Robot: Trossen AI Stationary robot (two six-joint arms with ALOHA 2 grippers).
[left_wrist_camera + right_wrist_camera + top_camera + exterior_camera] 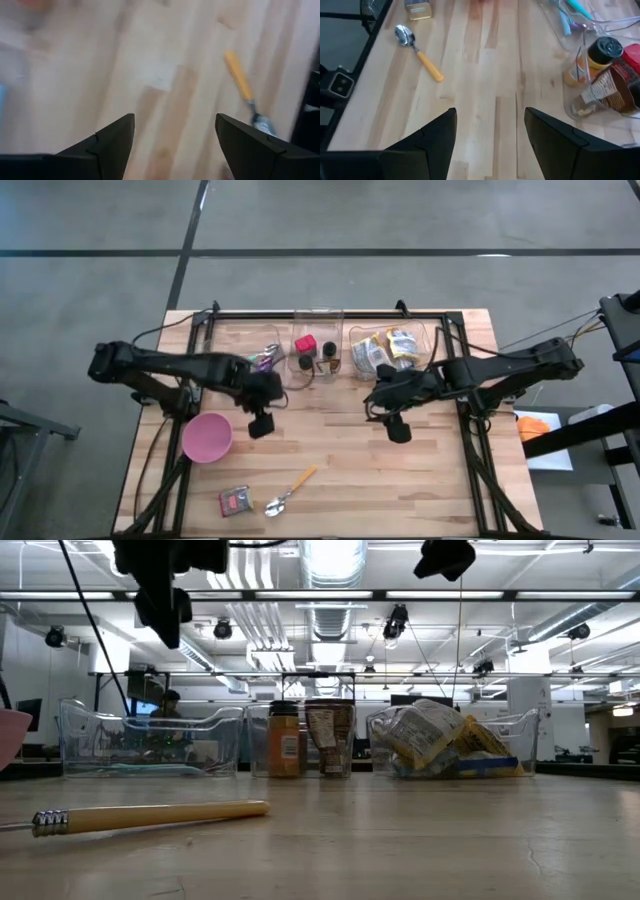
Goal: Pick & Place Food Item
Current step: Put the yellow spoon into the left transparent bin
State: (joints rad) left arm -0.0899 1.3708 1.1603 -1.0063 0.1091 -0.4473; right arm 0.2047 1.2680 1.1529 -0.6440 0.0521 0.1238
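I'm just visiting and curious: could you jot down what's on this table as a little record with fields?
table: wooden
left gripper: open, empty, above the table beside the pink bowl
right gripper: open, empty, above the table's middle
near edge: spoon with yellow handle, small food packet
far edge: three clear bins; middle one holds jars, right one holds snack bags

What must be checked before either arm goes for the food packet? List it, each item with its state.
1. Left gripper open and empty: ok.
2. Right gripper open and empty: ok.
3. Small food packet lying free near the table's front edge, apart from the spoon: ok.
4. Pink bowl upright with nothing in it: ok.
5. Left gripper above the packet: not ok, it hangs beside the bowl.
6. Which way up the packet lies: cannot tell.
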